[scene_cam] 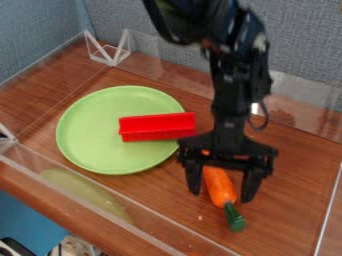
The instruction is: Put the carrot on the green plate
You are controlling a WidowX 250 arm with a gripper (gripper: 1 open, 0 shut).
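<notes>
We are at the reaching part of the job, by our reading. The claw [221, 186] is down at the carrot [219, 189], its two fingers parted, one on either side of the orange body, with the dark green stub poking out past them toward the near edge. We see the fingers spread rather than clenched, and we cannot tell whether either one touches the carrot. Nothing looks gripped, so the closing, the lift, the carry and the release are all left to do.

The green plate [83, 143] lies to the left of the claw in the view, and the carrot is on the table beside it, off the rim. A red block [158, 126] sits on the plate's side nearest the claw, reaching over the rim, so we would want to set the carrot down clear of it.

Beneath the claw the table [287, 188] is reddish-brown wood with a visible grain. Clear, see-through edging [134, 222] runs along the near side, and a white wire-like piece [107, 48] stands in the far corner, beyond the plate from the claw. Behind the claw rises a grey, speckled wall [305, 35].
</notes>
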